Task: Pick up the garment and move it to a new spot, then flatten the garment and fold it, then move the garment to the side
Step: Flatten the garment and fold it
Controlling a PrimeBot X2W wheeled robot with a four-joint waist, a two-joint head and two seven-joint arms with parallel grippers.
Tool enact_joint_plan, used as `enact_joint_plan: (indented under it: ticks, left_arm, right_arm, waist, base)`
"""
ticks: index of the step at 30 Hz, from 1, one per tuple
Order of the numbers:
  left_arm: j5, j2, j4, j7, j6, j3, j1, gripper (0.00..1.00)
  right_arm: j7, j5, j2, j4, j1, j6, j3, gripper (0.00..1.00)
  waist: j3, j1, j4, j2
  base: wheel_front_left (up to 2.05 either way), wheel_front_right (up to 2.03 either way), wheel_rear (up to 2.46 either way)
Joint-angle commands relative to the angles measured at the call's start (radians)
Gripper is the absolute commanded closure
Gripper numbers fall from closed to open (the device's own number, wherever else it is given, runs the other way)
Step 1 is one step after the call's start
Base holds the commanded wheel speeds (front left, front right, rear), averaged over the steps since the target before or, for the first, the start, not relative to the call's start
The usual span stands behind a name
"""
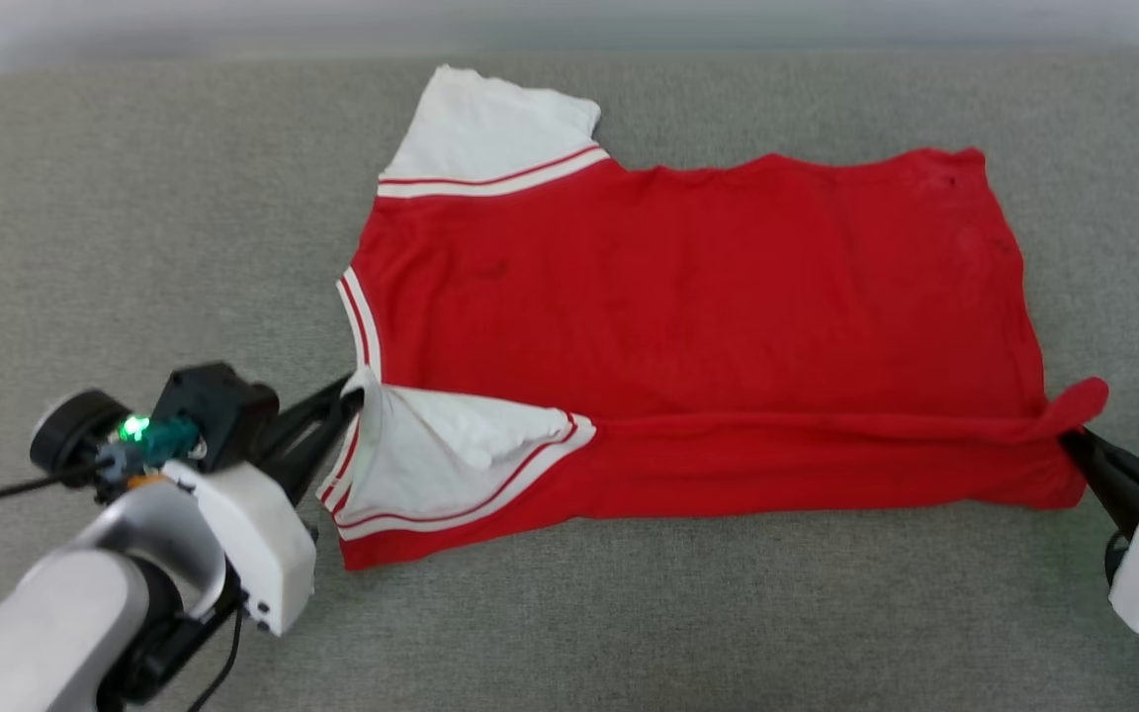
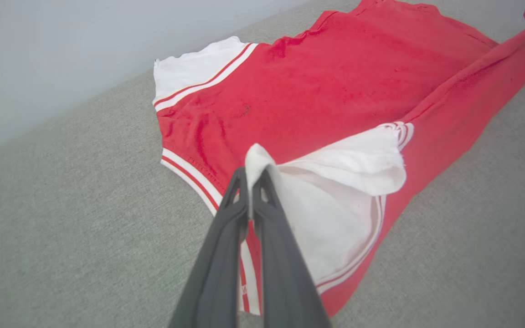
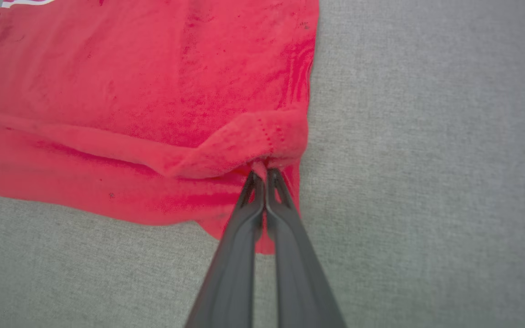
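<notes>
The red jersey garment (image 1: 688, 297) lay flat on the grey woven worktop (image 1: 134, 247), its near edge lifted. The left hand (image 2: 251, 175) pinched the white sleeve. The right hand (image 3: 262, 175), fingertips buried in cloth, pinched the hem corner.

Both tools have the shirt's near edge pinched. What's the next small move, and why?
The left tool is shut on the near sleeve, the right tool on the hem corner. The near edge of the shirt is raised and partly rolled over the flat body, so the fold can be laid down where it is. Probably open both and let the cloth go.
</notes>
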Motion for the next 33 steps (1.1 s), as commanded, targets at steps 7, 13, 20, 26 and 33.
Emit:
enact_joint_plan:
  ticks: [7,13,20,26,33]
  left_arm:
    - [0.045,-0.039,0.131,0.016,-0.033,-0.019,-0.121,1.0]
    - [0.111,-0.112,0.289,-0.075,-0.041,-0.049,-0.182,0.0]
    - [0.102,-0.167,0.371,-0.143,-0.015,-0.048,-0.162,0.0]
    - [0.051,-0.186,0.355,-0.135,0.049,-0.021,-0.094,0.0]
    - [-0.014,-0.164,0.239,-0.016,0.139,-0.029,0.041,0.0]
  right_arm:
    - [0.026,-0.048,0.014,0.061,-0.127,-0.001,0.056,1.0]
    - [0.032,-0.088,0.034,0.141,-0.205,-0.001,0.098,0.0]
    - [0.049,-0.103,0.038,0.168,-0.209,-0.001,0.108,0.0]
    - [0.097,-0.143,0.045,0.141,-0.159,-0.001,0.083,0.0]
    - [0.209,-0.208,0.107,0.047,-0.063,-0.001,-0.027,0.0]
  waist:
    - [0.078,-0.0001,-0.019,-0.0001]
    - [0.082,-0.0001,-0.017,-0.0001]
    - [0.028,-0.0001,-0.007,-0.0001]
    - [-0.041,-0.0001,0.008,-0.0001]
    - [-0.096,-0.0001,0.027,-0.0001]
  base:
    - [0.0,0.0,0.0]
    - [0.0,0.0,0.0]
    - [0.0,0.0,0.0]
    - [0.0,0.0,0.0]
    - [0.0,0.0,0.0]
